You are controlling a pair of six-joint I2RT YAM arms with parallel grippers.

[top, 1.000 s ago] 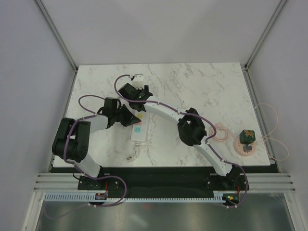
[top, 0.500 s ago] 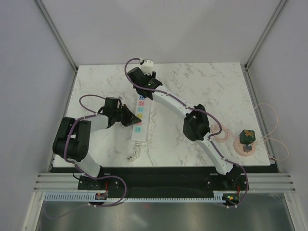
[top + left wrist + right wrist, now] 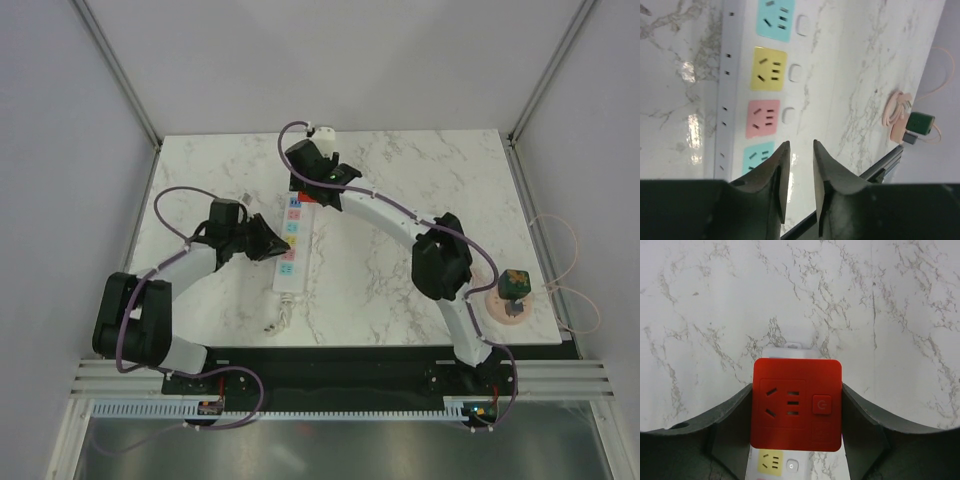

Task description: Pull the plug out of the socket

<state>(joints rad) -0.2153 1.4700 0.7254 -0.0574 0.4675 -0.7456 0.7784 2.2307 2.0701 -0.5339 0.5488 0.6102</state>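
The red-orange plug [image 3: 796,405] sits over the far end of the white socket strip [image 3: 790,347], above its yellow outlet. My right gripper [image 3: 796,407] is shut on the plug, one finger against each side. I cannot tell whether the prongs are still in. In the top view the plug [image 3: 296,186] shows as a red sliver under the right gripper [image 3: 303,183]. My left gripper [image 3: 272,247] is moving above the strip's [image 3: 288,262] left edge near its middle. In the left wrist view its fingers [image 3: 801,147] are nearly together, with nothing between them, over the strip [image 3: 737,90].
A dark green cube [image 3: 514,281] with a thin pink cable sits on a pink disc [image 3: 508,306] at the right table edge; it also shows in the left wrist view [image 3: 920,123]. The strip's short cord [image 3: 278,320] lies by the front edge.
My right gripper has moved up over the far end of the strip and is now around the plug. The left arm's elbow shifted left; its gripper stayed by the strip.
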